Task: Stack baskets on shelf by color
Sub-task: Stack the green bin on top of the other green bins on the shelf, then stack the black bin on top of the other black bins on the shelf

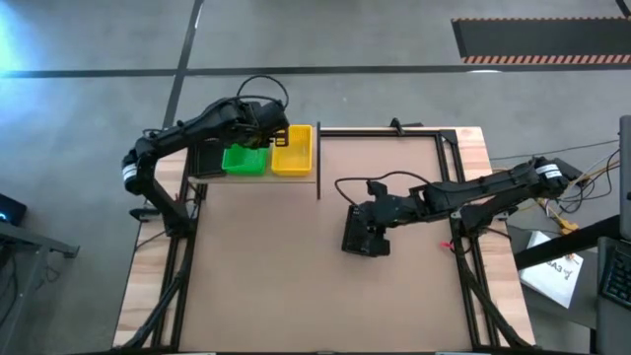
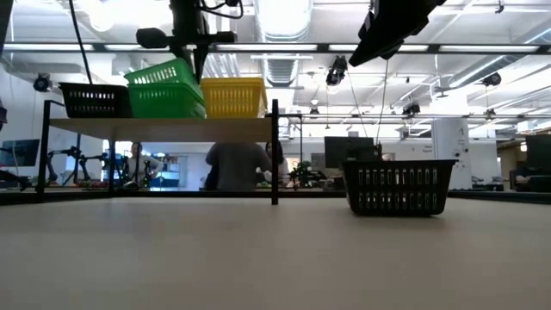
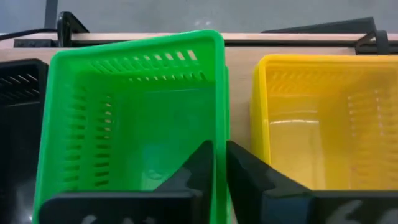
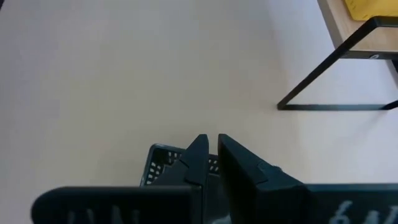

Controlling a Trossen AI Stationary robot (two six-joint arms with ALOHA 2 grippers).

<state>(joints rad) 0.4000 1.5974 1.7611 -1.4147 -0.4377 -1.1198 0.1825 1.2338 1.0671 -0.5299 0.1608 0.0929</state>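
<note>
Brown tabletop (image 1: pixel 325 276), with the shelf (image 1: pixel 304 179) at its ten o'clock corner.

Item 1: left gripper (image 3: pixel 219 171), over the shelf, fingers pinched on the right-hand rim of the green basket (image 3: pixel 134 118), which sits tilted between the black basket (image 2: pixel 95 99) and the yellow basket (image 3: pixel 323 118). You look to be settling green into its place; next you would part the fingers and lift clear without dragging the rim.

Item 2: right gripper (image 4: pixel 208 158), at about three o'clock on the table, fingers nearly together in the air well above a second black basket (image 2: pixel 398 187). That one stands on the table, well apart from the shelf, and belongs on the black one at the shelf's far left.

Count, as visible: black, two spots; green, one; yellow, one. You cannot tell how many are nested in each.
</note>
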